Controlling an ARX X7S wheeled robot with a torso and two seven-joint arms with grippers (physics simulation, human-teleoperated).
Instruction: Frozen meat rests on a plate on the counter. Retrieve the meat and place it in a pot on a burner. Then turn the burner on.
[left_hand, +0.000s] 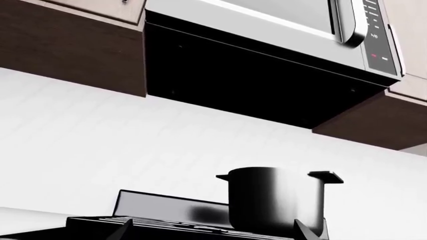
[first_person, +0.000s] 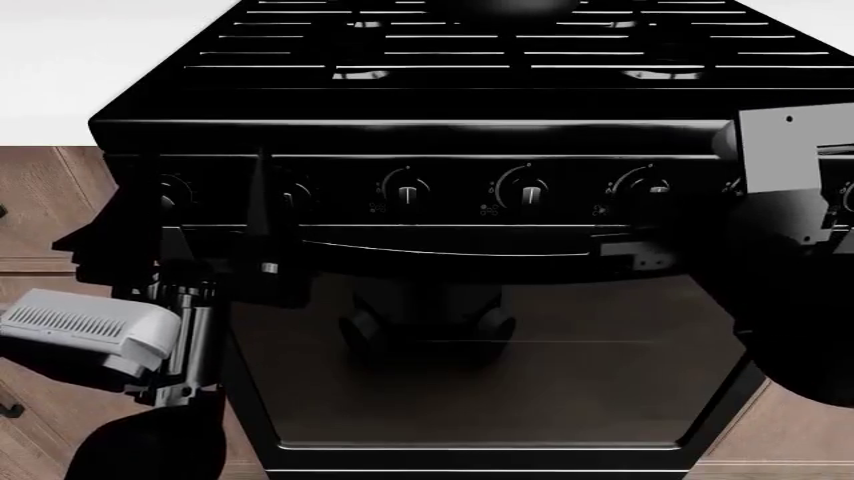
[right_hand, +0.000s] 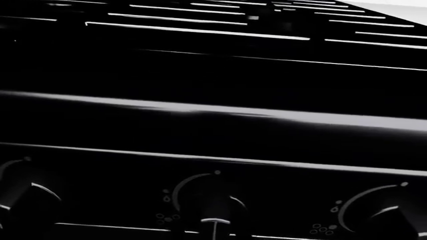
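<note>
Left fingers (first_person: 267, 215): dark prongs poking up in front of the stove's knob panel, near the left knobs; honestly can't tell if they're apart or together, too black on black.
Right fingers: not visible anywhere, only the right arm (first_person: 801, 230) bulk at the stove's right front, so no call on those.
Knobs (first_person: 531, 190): a row across the stove front (first_person: 441, 130); the right wrist view sits right up close to them.
Pot (left_hand: 273, 200): tall glossy black one, standing on the stove grates at the back, tab handles at the rim, under the microwave (left_hand: 280, 30).
Meat: can't see it in any view.
Table (first_person: 80, 60): white slab left of the stove.
</note>
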